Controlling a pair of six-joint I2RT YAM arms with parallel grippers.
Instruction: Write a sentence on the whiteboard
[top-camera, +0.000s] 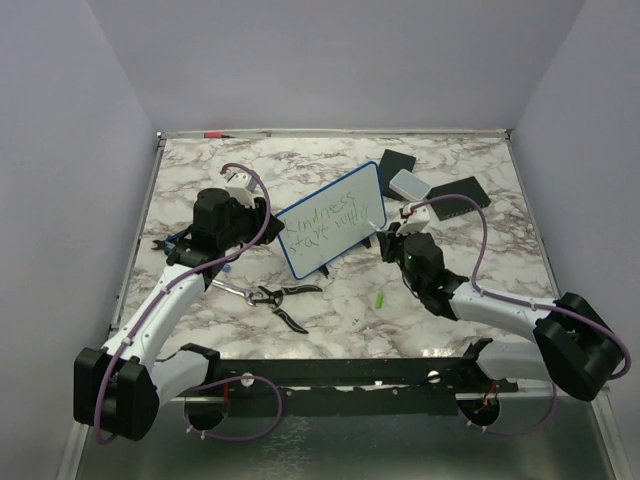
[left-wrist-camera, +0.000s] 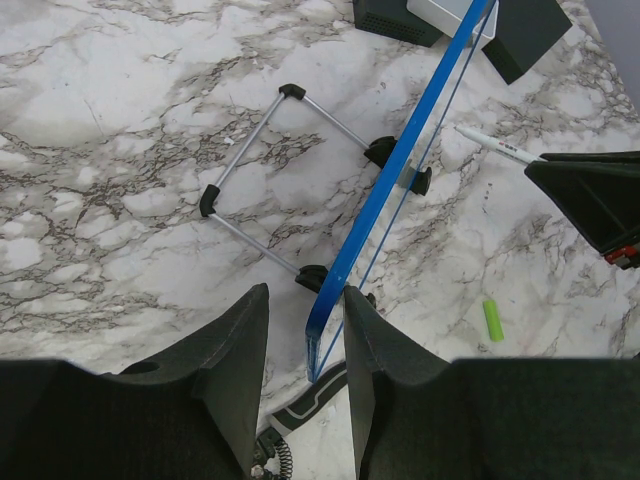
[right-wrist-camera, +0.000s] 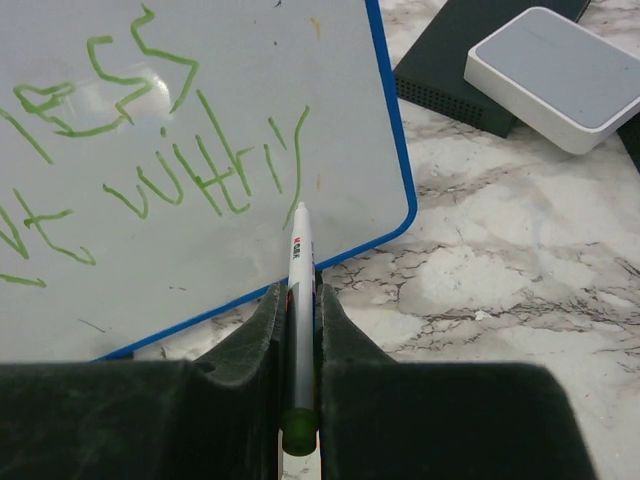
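Note:
The blue-framed whiteboard (top-camera: 345, 195) (right-wrist-camera: 230, 260) stands tilted on a wire stand (left-wrist-camera: 255, 150) in mid-table. The sentence (top-camera: 320, 222) (right-wrist-camera: 190, 180) is in green, in two lines; the second line runs on past "with". My right gripper (top-camera: 388, 238) (right-wrist-camera: 297, 290) is shut on a white marker (right-wrist-camera: 300, 255) (left-wrist-camera: 500, 148). The marker's tip rests on the board's lower right, at the foot of the last green stroke. My left gripper (top-camera: 258, 215) (left-wrist-camera: 307, 290) straddles the board's left corner (left-wrist-camera: 325, 340). Its right finger lies beside the frame, with a gap at the left finger.
Pliers (top-camera: 270, 297) lie near the left arm, one handle (left-wrist-camera: 310, 400) under the left gripper. A green cap (top-camera: 380, 299) (left-wrist-camera: 493, 320) lies in front of the board. Black pads (top-camera: 397, 163) (top-camera: 458, 195) and a white box (top-camera: 409, 183) (right-wrist-camera: 555, 75) sit behind it on the right.

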